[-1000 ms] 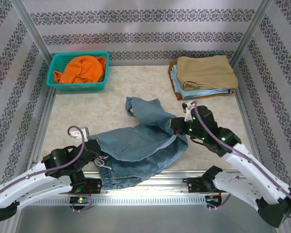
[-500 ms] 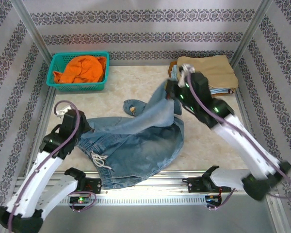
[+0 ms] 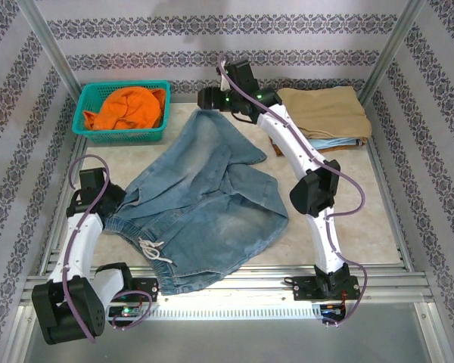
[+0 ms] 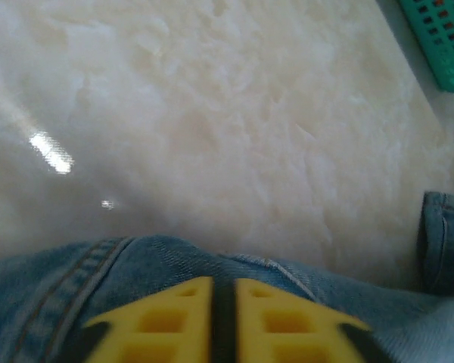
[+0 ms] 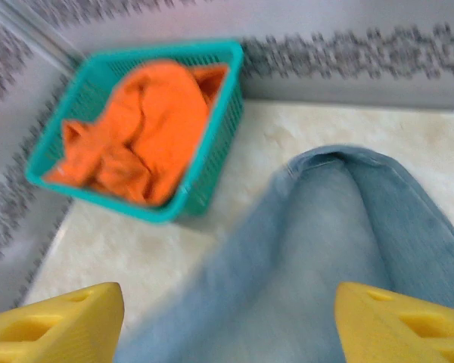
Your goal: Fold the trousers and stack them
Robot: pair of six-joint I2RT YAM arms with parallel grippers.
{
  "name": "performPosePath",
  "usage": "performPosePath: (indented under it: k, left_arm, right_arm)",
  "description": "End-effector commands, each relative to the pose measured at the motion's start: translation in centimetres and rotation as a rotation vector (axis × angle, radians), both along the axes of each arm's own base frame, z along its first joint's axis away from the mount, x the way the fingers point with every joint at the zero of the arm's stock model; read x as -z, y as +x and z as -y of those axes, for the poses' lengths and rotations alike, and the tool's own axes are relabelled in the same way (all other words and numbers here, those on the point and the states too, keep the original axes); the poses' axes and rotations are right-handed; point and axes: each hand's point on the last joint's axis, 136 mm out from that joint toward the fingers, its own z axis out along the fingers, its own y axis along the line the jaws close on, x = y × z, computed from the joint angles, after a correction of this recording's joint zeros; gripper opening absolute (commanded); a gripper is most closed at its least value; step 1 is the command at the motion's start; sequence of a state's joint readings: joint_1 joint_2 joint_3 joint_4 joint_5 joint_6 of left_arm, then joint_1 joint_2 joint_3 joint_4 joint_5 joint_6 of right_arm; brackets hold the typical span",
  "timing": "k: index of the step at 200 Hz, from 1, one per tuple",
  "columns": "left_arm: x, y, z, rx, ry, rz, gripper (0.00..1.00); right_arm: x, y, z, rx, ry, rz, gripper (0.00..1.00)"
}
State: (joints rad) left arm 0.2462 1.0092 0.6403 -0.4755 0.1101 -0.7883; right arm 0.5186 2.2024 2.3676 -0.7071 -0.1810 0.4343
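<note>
Over on the left, a green basket (image 3: 122,134) is sitting in the back corner with an orange garment (image 3: 129,106) bundled inside, well apart from the work. Nearer to me the left arm (image 3: 79,234) is reaching low to the left edge of the jeans (image 3: 212,204). The left fingers (image 4: 174,318) are resting right at the waistband, drawn narrow with only a dark slit between them, and I cannot tell whether any denim is being pinched there. That end seems to be serving as the anchor, pinning the waist while the far end is being spread. The jeans are lying across the middle of the tabletop (image 3: 340,219), with waist and drawstring toward the near left. One leg is stretching diagonally toward the back wall and the other is rumpling off to the right. Further along, the right arm (image 3: 295,147) is stretching far back over that long leg. The right fingers (image 5: 60,321) are standing wide apart and gripping nothing, with the leg lying below and between them and its cuff just beyond. It looks as though the leg is being laid out straight so a clean fold can follow. At the far right a folded stack (image 3: 321,113) of tan and pale-blue clothes is waiting, likely where the jeans are headed.
</note>
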Motion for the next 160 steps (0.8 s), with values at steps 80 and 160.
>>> performPosePath:
  k: [80,160]
  left_arm:
    - [-2.2,-2.3,11.8,0.327,-0.094,0.106,0.77]
    - [9.3,-6.1,15.6,0.33,-0.086,-0.09,0.74]
  right_arm:
    - [12.4,-16.6,6.7,-0.177,-0.417,-0.177,0.69]
    - [22.5,-15.9,4.9,-0.197,-0.507,-0.374,0.48]
